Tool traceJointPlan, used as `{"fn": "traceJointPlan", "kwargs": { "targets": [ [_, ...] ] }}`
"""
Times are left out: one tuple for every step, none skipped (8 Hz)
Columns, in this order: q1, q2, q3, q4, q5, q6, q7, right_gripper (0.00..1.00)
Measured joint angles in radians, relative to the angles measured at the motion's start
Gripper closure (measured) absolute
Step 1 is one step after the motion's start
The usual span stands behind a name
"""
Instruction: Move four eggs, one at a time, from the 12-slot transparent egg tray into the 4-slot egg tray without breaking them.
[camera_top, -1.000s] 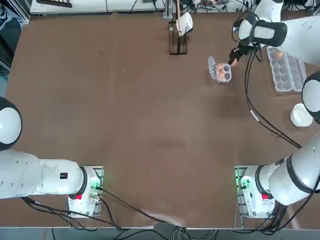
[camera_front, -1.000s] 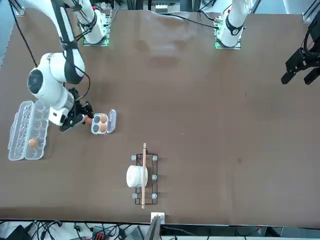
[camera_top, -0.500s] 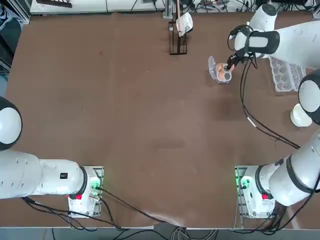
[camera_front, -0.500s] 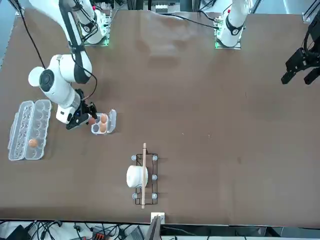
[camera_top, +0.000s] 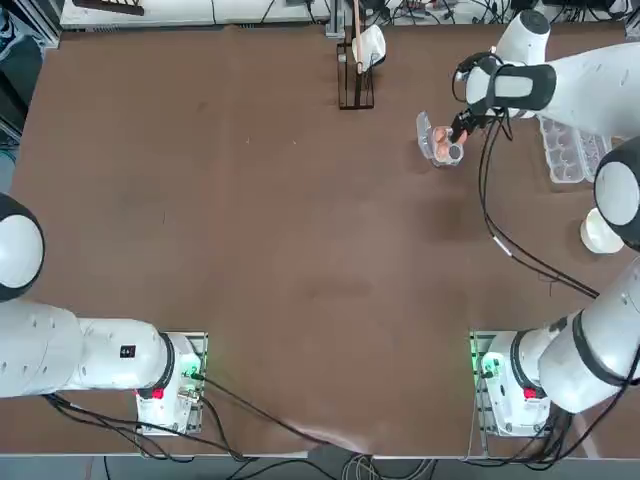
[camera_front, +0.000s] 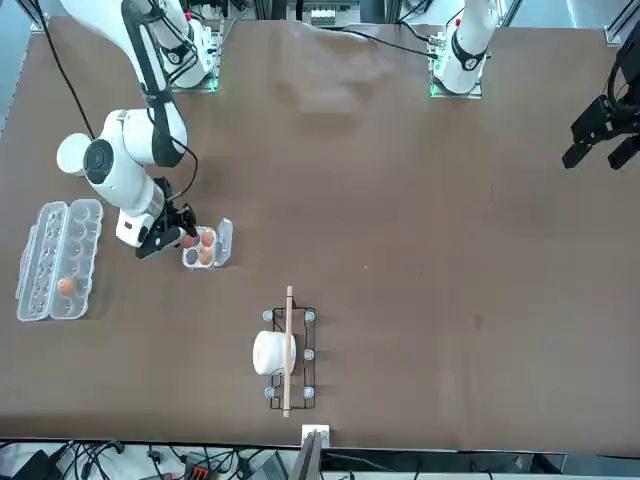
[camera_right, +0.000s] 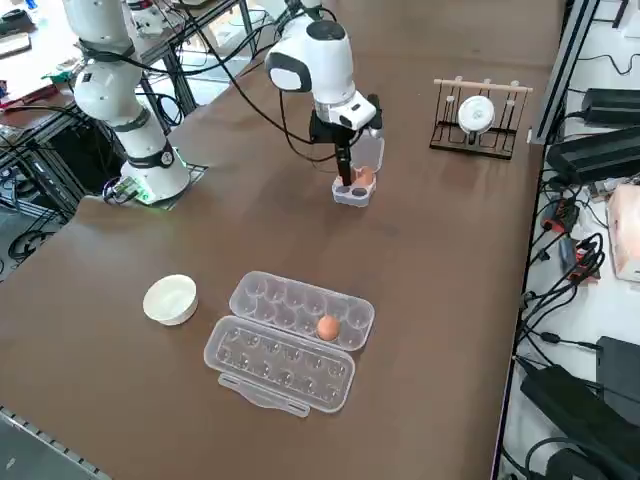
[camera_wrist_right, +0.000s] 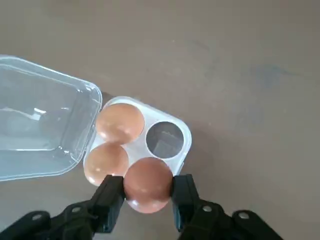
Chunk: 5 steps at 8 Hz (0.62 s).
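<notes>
An egg (camera_wrist_right: 147, 184) is being clamped betw. the right gripper (camera_wrist_right: 147, 196) fingers, directly over the 4-slot egg tray (camera_wrist_right: 183, 142).

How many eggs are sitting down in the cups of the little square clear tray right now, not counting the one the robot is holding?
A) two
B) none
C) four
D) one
A: the wrist view shows two orange-brown eggs in cups of the small square clear plastic tray, while the right gripper holds a third egg just above it, and one cup is bare.
</notes>
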Motion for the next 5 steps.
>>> {"fn": "traceJointPlan", "kwargs": {
  "targets": [
    [0.001, 0.003, 0.0, -0.001, 0.0, 0.0, 0.004, 0.44],
    [0.005, 0.005, 0.0, -0.002, 0.0, 0.0, 0.009, 0.44],
    [0.01, 0.007, 0.0, -0.003, 0.0, -0.002, 0.017, 0.44],
    [0.013, 0.011, 0.0, -0.003, 0.0, -0.004, 0.023, 0.44],
    [0.014, 0.013, 0.0, -0.003, 0.0, -0.008, 0.026, 0.44]
  ]
}}
